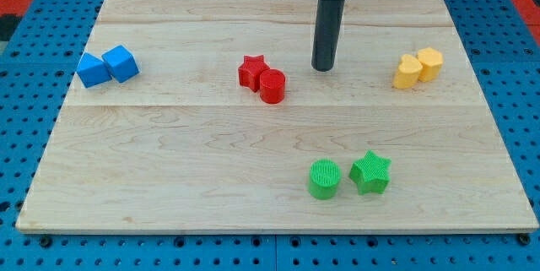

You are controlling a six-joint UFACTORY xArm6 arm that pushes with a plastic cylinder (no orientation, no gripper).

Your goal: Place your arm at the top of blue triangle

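The blue triangle (92,70) lies near the board's left edge, touching a blue cube (121,62) on its right. My tip (322,67) rests on the board in the upper middle, far to the right of both blue blocks. It stands just right of the red star (251,70) and the red cylinder (272,86), and touches neither.
A yellow heart (407,72) and a yellow hexagon block (429,63) sit together at the right. A green cylinder (324,178) and a green star (370,172) sit at the lower right. The wooden board (169,178) lies on a blue pegboard.
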